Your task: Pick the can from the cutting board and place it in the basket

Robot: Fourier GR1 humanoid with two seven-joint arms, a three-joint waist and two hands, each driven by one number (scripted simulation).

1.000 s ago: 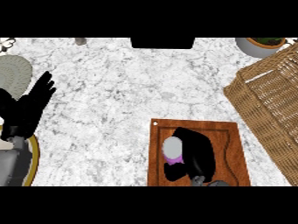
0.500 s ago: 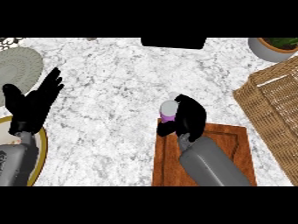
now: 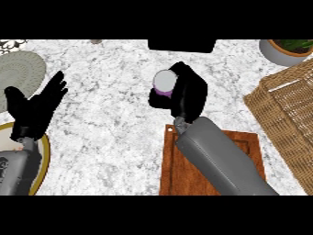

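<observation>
R hand (image 3: 184,94) sits centre-top of frame, fingers curled round the can (image 3: 164,80). Only the can's pale top and a purple band show past the fingers; the rest is hidden. Can is off the board (image 3: 243,142), held above bare counter (image 3: 118,124) just beyond the board's upper left corner. Height above the counter can't be judged from this steep angle.

Basket (image 3: 298,114) lies at right edge of frame, well apart from the can, w/ its left wall between hand and interior.

Step in hand, as I read it: carry can across to basket. To do it well:
- keep the fingers wrapped as they are, can upright, no wrist roll
- swing right w/ enough height to pass the wicker rim, not clip it
- aim for the middle of the basket, away from the walls
- lower before opening the fingers, so the can doesn't tip or roll

L hand (image 3: 33,108) rests at left of frame, fingers straight and spread, holding nothing, beside a yellow-rimmed plate (image 3: 43,151). It's not needed for this step.
</observation>
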